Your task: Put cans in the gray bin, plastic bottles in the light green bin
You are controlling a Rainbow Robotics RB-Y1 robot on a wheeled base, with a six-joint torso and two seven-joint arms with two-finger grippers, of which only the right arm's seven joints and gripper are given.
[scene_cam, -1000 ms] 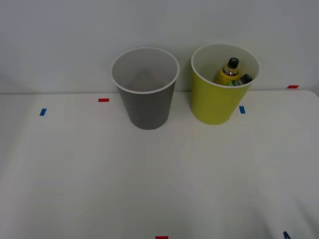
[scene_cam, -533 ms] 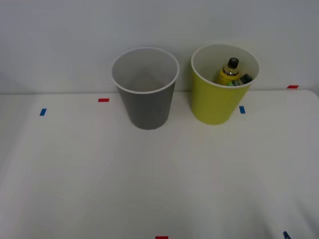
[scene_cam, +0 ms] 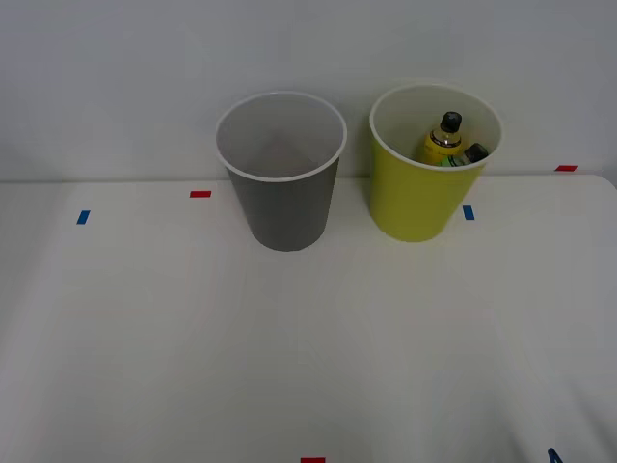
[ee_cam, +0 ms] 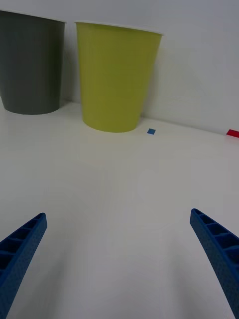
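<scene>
We are holding our right gripper (ee_cam: 119,264) wide open and empty, hovering low over the bare white table (scene_cam: 308,347). Both plastic bottles (scene_cam: 448,141) are resting inside the light green bin (scene_cam: 415,198), sorted where they belong, beside the gray bin (scene_cam: 284,207).

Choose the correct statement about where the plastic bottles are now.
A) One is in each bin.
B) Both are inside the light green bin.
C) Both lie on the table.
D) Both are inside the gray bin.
B: the plastic bottles sit together inside the light green bin.
</scene>
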